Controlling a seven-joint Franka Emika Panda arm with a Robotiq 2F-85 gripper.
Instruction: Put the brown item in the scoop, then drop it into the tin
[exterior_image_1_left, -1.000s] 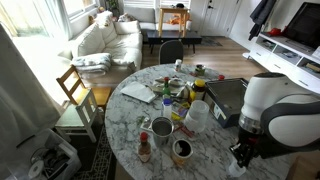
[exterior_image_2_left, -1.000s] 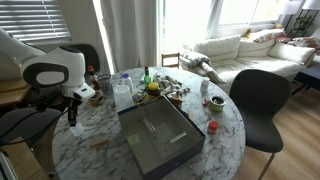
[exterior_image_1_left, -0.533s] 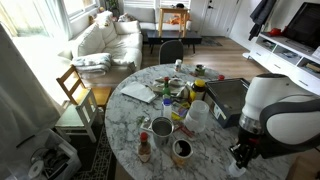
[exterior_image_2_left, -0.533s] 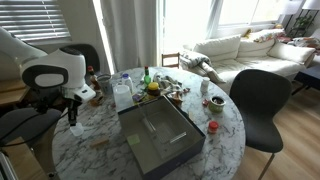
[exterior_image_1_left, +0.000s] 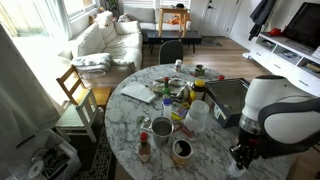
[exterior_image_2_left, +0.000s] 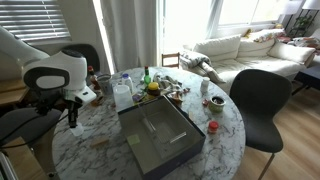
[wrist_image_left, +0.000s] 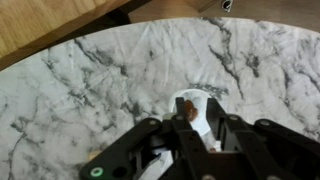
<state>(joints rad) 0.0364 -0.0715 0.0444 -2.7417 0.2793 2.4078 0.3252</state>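
Note:
In the wrist view my gripper (wrist_image_left: 195, 135) is partly open above the small white scoop (wrist_image_left: 205, 112). The scoop's bowl sits beneath the fingers, on the marble table (wrist_image_left: 90, 80). The brown item (wrist_image_left: 186, 107) lies in the bowl. In both exterior views the gripper (exterior_image_1_left: 238, 160) (exterior_image_2_left: 72, 119) hangs low over the table's near edge with the white scoop (exterior_image_2_left: 75, 128) under it. The silver tin (exterior_image_1_left: 162, 127) stands upright near the middle of the table, well apart from the gripper.
A dark rectangular tray (exterior_image_1_left: 228, 98) (exterior_image_2_left: 158, 135) lies on the table. A white tub (exterior_image_1_left: 197, 115), a dark mug (exterior_image_1_left: 181, 150), a small bottle (exterior_image_1_left: 144, 148) and several jars crowd the table's middle. A black chair (exterior_image_2_left: 258, 100) stands beside it.

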